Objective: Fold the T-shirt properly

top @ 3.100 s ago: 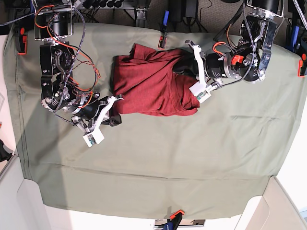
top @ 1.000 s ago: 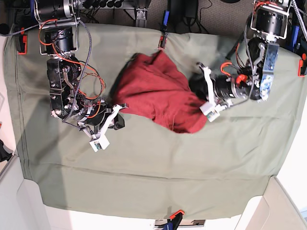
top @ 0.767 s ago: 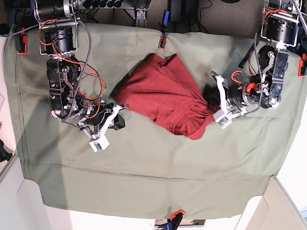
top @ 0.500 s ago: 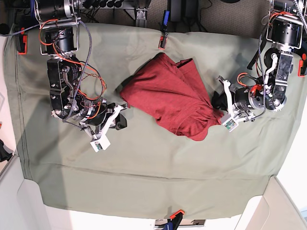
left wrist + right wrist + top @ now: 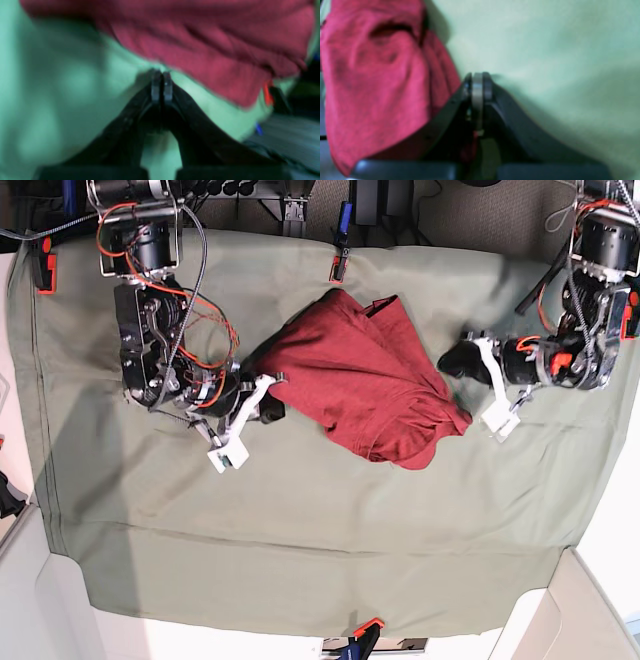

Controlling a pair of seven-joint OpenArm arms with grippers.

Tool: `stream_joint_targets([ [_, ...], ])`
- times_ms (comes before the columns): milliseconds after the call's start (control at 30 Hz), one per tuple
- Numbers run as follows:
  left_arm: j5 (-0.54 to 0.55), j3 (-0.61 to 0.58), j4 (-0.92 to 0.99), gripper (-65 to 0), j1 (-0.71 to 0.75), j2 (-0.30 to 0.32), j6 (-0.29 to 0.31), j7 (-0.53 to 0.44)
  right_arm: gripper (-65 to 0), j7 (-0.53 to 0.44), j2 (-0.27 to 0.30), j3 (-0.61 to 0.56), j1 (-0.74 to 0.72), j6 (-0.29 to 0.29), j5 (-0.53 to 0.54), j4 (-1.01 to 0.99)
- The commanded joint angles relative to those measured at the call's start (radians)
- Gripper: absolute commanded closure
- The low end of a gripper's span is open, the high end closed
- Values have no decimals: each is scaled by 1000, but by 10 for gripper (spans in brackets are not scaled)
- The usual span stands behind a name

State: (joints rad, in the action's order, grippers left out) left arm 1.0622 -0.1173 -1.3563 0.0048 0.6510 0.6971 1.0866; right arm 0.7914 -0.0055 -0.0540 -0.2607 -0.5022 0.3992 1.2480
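The maroon T-shirt (image 5: 360,375) lies bunched and slanted on the middle of the sage-green cloth (image 5: 300,520). My left gripper (image 5: 447,363) is on the view's right, shut and empty, just right of the shirt's right edge. In the left wrist view its shut fingertips (image 5: 161,75) hang over green cloth, with the shirt (image 5: 200,45) just beyond them. My right gripper (image 5: 272,408) is at the shirt's lower-left corner. In the right wrist view it (image 5: 477,75) is shut, with the shirt (image 5: 375,82) against its left finger; nothing shows clamped at the tips.
The green cloth is held by clamps at the back (image 5: 340,265), front (image 5: 365,628), left (image 5: 44,265) and right (image 5: 630,315) edges. Cables and stands crowd the back edge. White surfaces border the cloth in front.
My left gripper dragged the shirt's corner to the view's right, then let it go and drew away. My right gripper moved to the shirt's left corner.
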Motion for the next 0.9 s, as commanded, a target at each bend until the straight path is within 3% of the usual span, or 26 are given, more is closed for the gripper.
stream_joint_targets([
  [0,-6,4,-21,0,16,29,1,47,0,2,-3,-1,-4,-11,5,21],
  [400,24,40,-294,0,253,67,1,93,0,51,-29,-22,129,-26,83,233],
  [667,26,161,-437,0,314,66,1,93,0,27,-38,-220,137,-16,83,241],
  [867,51,231,-448,0,314,66,1,93,0,20,-124,-306,143,-16,75,241],
])
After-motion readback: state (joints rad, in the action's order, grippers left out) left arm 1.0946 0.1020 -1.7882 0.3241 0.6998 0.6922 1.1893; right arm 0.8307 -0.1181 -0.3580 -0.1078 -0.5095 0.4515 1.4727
